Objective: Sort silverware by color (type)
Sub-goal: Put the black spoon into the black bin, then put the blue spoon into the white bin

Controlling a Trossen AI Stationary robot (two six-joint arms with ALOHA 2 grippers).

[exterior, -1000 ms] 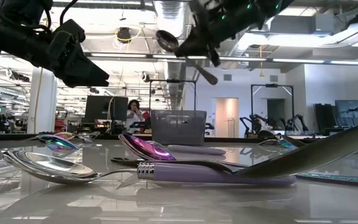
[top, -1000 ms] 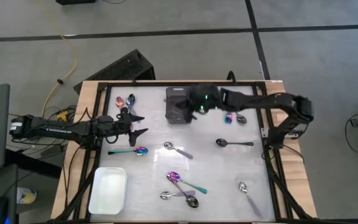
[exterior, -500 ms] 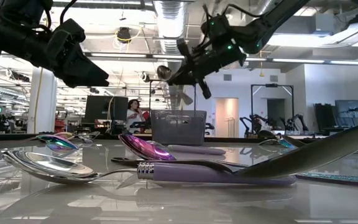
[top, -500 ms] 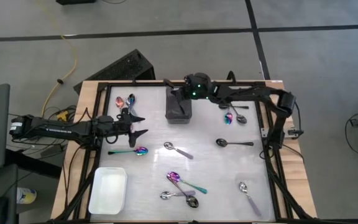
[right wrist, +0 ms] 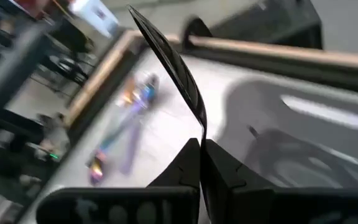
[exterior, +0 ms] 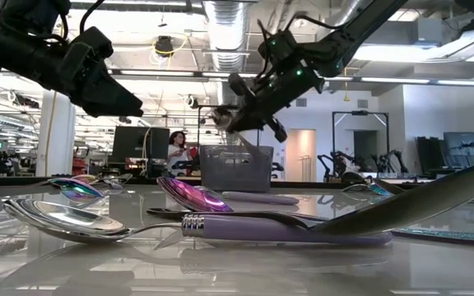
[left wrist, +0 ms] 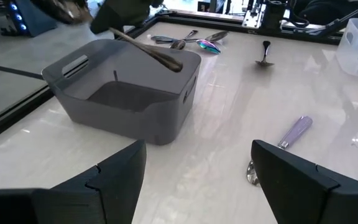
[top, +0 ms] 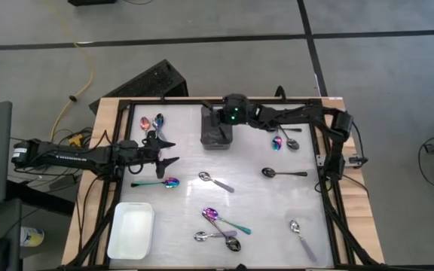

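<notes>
My right gripper (top: pixel 220 119) is at the table's far middle, over the black bin (top: pixel 215 134), shut on a dark spoon (left wrist: pixel 154 53) that slants above the bin's open top. My left gripper (top: pixel 164 150) waits open above the table's left part, holding nothing. Loose spoons lie flat on the table: two rainbow ones (top: pixel 151 121) at the far left, another rainbow spoon (top: pixel 162 182), a silver one (top: pixel 215 181), a black one (top: pixel 281 173), a small group (top: pixel 281 141) at the far right and a cluster (top: pixel 221 226) near the front. My right gripper pinches the dark spoon's slim handle (right wrist: pixel 199 127) between its two fingers, which slant downward from the table's right side. A long flat part of the spoon (right wrist: pixel 166 56) sticks out past the fingertips. The spoon hangs tilted over the bin, clear of the table.
A white tray (top: pixel 132 229) stands at the near left corner. A silver spoon with a lilac handle (top: pixel 301 235) lies near the front right. A black frame rail (top: pixel 330 188) runs round the table's edges. A person sits far off in the room behind.
My right gripper has come down and gone toward the table's far side over the black bin, rolling its wrist as it went. The dark spoon has travelled with it and now slants low over the bin's open top.
</notes>
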